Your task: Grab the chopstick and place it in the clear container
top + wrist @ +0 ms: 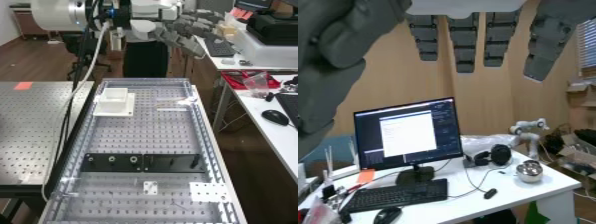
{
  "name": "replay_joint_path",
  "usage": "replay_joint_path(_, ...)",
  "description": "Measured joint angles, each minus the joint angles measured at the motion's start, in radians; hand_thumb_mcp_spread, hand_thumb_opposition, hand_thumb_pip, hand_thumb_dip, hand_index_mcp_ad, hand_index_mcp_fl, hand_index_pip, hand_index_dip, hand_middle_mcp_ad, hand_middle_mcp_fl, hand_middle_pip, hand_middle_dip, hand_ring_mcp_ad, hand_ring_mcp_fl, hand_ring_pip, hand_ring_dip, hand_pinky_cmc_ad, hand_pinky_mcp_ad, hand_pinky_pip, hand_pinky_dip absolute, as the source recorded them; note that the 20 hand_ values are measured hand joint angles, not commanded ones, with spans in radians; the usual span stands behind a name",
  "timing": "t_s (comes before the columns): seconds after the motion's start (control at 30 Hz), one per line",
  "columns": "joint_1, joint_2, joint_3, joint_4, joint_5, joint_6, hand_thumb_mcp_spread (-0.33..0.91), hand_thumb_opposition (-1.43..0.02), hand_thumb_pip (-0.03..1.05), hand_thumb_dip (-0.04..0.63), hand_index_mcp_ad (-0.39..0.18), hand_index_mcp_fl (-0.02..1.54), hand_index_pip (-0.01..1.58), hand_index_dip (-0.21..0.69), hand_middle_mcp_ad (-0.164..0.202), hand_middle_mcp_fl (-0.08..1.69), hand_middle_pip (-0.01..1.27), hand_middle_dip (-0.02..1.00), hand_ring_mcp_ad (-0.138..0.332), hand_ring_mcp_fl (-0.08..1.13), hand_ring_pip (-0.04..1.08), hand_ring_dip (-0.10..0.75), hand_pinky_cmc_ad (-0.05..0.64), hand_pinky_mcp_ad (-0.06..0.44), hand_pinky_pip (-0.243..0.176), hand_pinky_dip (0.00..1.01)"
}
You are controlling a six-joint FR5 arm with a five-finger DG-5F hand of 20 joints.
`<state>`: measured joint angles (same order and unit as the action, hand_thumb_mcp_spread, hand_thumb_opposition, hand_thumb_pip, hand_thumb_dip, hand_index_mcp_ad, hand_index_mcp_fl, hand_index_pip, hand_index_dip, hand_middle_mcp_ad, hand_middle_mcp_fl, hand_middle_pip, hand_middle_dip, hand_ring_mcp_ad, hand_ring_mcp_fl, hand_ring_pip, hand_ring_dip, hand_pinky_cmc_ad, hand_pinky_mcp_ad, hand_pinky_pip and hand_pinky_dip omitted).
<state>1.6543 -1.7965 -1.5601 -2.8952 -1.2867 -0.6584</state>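
My hand is at the top of the high view, beyond the bench's far end and above its height, with fingers spread and nearly straight. In the wrist view the hand hangs with extended fingers and holds nothing. A pale, thin stick-like thing, which may be the chopstick, lies at the far right of the perforated bench plate. A small whitish square container stands upright on a white base at the far left, apart from that stick.
Black brackets cross the bench's middle. Two white perforated plates, one small and one larger, lie nearer. A side desk holds a black mouse and a red tray. The wrist view faces a monitor on a white desk.
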Motion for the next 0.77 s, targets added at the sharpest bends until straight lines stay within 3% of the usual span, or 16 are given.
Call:
replay_joint_path(0.13, -0.003, 0.019, -0.020, 0.005, -0.044, 0.003, -0.09, -0.77, 0.62, -0.028, -0.056, 0.03, 0.07, 0.202, 0.133, 0.07, 0.14, 0.34, 0.159, 0.01, 0.11, 0.220, 0.431, 0.379, -0.096, 0.28)
replay_joint_path(0.33, -0.003, 0.030, -0.029, -0.020, -0.013, 0.018, -0.07, -0.77, 0.61, -0.026, -0.049, 0.03, 0.07, 0.206, 0.140, 0.07, 0.14, 0.34, 0.162, 0.01, 0.11, 0.220, 0.429, 0.379, -0.096, 0.28)
replay_joint_path(0.5, -0.001, 0.049, -0.046, -0.043, -0.117, 0.024, -0.06, -0.77, 0.61, -0.028, -0.054, 0.03, 0.07, 0.213, 0.138, 0.07, 0.14, 0.34, 0.162, 0.01, 0.11, 0.220, 0.431, 0.379, -0.096, 0.28)
replay_joint_path(0.77, 0.002, 0.064, -0.054, -0.079, -0.152, 0.021, -0.06, -0.76, 0.60, -0.028, -0.051, 0.03, 0.07, 0.215, 0.140, 0.07, 0.14, 0.34, 0.164, 0.01, 0.11, 0.220, 0.431, 0.379, -0.096, 0.28)
